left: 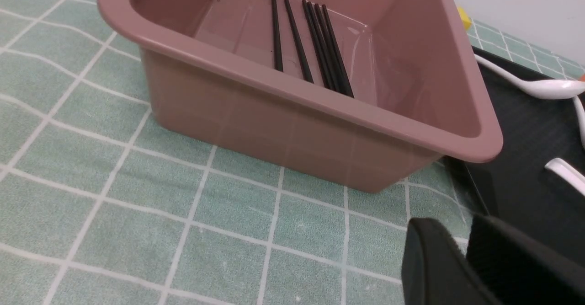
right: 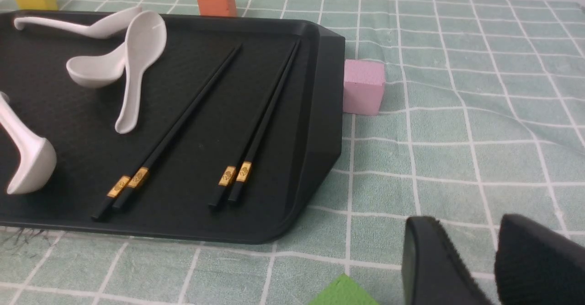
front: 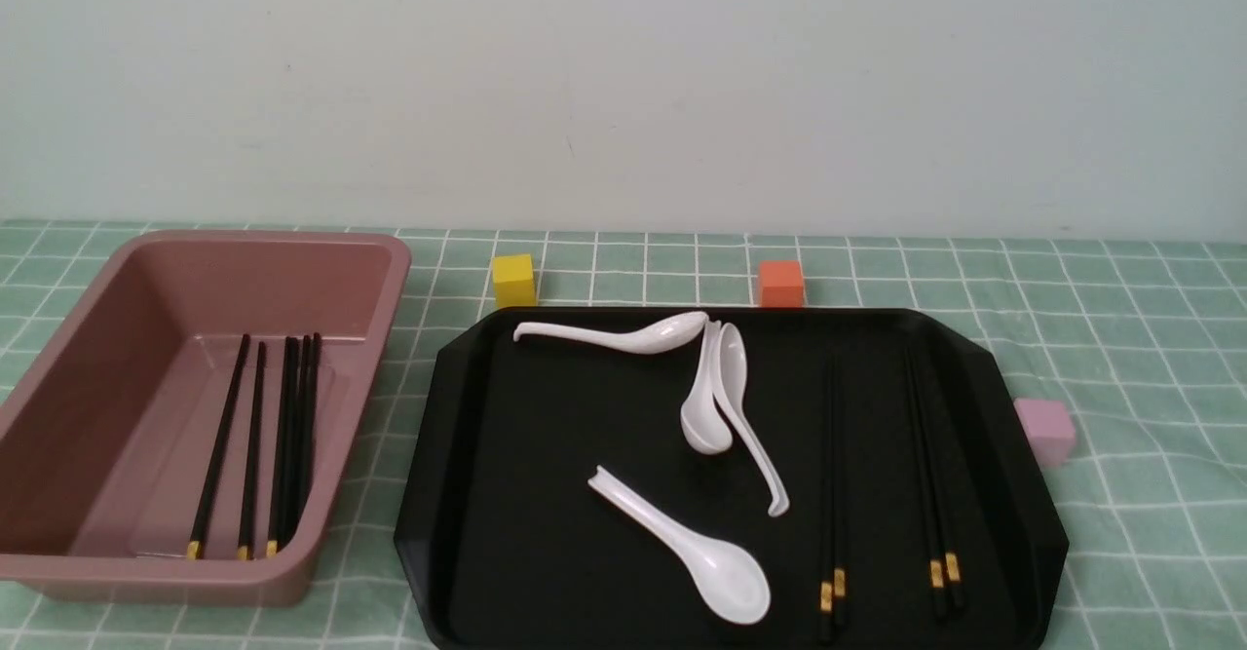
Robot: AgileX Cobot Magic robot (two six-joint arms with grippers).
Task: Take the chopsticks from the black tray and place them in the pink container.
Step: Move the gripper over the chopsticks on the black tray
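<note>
Right tool hangs empty, slightly parted, by the edge of the tray where two chopstick pairs lie within its reach; left tool, also slightly parted, waits beside the bin.

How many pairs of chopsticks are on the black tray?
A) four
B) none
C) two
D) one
C, two: one pair lies next to the spoons, and another pair lies nearer the right edge of the black tray.
</note>
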